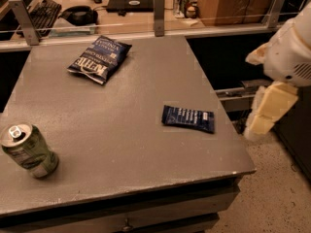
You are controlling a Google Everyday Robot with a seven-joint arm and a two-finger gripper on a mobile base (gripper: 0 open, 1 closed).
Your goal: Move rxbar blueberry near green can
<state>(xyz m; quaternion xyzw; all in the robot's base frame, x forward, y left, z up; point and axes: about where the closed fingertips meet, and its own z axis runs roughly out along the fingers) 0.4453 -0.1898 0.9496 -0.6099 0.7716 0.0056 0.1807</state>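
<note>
The rxbar blueberry [188, 119], a flat dark navy wrapper with pale lettering, lies on the grey table [121, 106] toward its right side. The green can [29, 150] with a silver top and pull tab stands upright at the table's front left, far from the bar. My gripper [266, 111], cream-coloured under the white arm, hangs off the table's right edge, to the right of the bar and apart from it, with nothing seen in it.
A crinkled blue Kettle chip bag [98, 59] lies at the back left of the table. A rail with posts [159, 13] runs along the far edge; a desk with a keyboard [41, 13] and small cans [181, 0] lies beyond. A speckled floor is at the right.
</note>
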